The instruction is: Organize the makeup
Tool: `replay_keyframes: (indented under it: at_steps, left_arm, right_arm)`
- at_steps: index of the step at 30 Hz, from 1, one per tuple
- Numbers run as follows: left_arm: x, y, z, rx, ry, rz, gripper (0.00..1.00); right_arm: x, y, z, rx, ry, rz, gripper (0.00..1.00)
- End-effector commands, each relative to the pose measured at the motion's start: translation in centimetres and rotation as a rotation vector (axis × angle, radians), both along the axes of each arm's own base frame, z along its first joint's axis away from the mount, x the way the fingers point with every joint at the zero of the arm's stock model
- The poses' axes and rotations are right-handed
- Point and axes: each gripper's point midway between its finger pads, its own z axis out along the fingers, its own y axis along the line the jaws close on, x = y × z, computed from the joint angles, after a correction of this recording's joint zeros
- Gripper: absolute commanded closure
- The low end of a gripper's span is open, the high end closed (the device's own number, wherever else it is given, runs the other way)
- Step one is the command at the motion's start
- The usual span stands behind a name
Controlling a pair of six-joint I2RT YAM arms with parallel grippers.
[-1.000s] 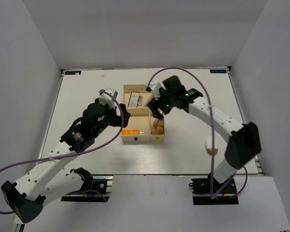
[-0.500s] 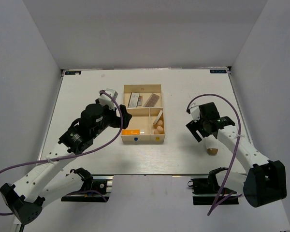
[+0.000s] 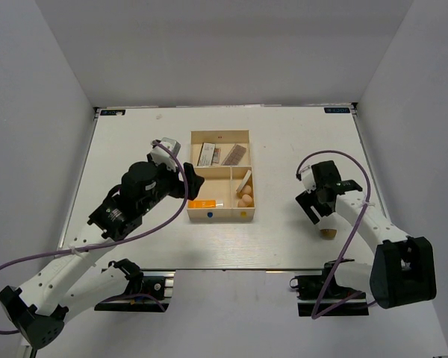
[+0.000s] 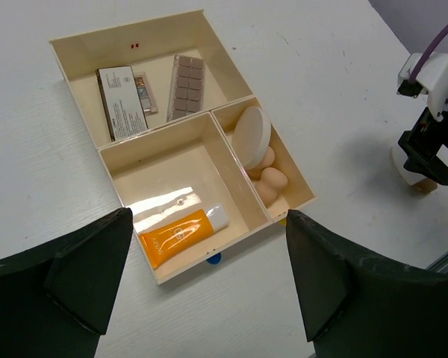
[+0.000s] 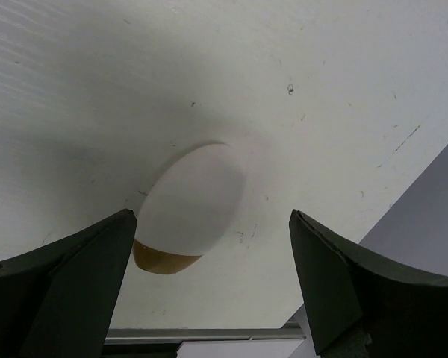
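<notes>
The pale wooden tray (image 3: 219,136) holds most of the makeup. Two flat palettes (image 4: 121,101) (image 4: 187,86) lie in its far compartment. The orange tube (image 4: 181,235) lies in the near left one. The cream round pad (image 4: 252,133) leans over three peach sponges (image 4: 272,179) in the narrow right one. A white brown-capped bottle (image 5: 194,205) lies on its side on the table at the right. My right gripper (image 5: 213,220) hangs open just above it, one finger on each side. My left gripper (image 4: 207,224) hovers open over the tray's near left edge, holding nothing.
The bottle (image 3: 328,230) lies close to the table's near edge (image 3: 284,268) and not far from the right wall. Blue (image 3: 210,216) and yellow (image 3: 244,214) round stickers mark the tray's front. Purple cables loop from both arms.
My right arm has swung from over the tray out to the right and come down over the bottle, its jaws widening. The left arm has barely shifted.
</notes>
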Motion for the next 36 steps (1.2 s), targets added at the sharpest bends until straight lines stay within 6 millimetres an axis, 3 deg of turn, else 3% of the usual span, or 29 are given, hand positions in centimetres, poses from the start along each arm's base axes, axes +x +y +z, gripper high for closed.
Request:
replay_keyframes:
  at_steps: [1, 13, 23, 31, 35, 36]
  left_arm:
    - [-0.4, 0.0, 0.8, -0.03, -0.015, -0.016, 0.07]
    - [-1.1, 0.1, 1.7, -0.057, -0.04, -0.033, 0.07]
    - [-1.2, 0.1, 1.8, -0.062, -0.043, -0.034, 0.07]
    - [-1.2, 0.1, 1.8, -0.061, -0.042, -0.034, 0.07]
    - [-1.1, 0.1, 1.7, -0.059, -0.043, -0.032, 0.07]
    - [-1.1, 0.1, 1.7, -0.058, -0.042, -0.03, 0.07]
  right_arm:
    - [0.0, -0.4, 0.1, 0.019, 0.009, -0.04, 0.11]
    - [-1.4, -1.2, -2.3, 0.109, 0.133, -0.16, 0.11]
    - [-2.9, -1.6, -4.7, 0.167, 0.247, -0.187, 0.11]
    - [-3.2, -1.6, -5.4, 0.184, 0.281, -0.178, 0.11]
    - [-2.9, -1.2, -5.6, 0.203, 0.282, -0.162, 0.2]
    - [-2.9, -1.2, -5.7, 0.204, 0.285, -0.162, 0.26]
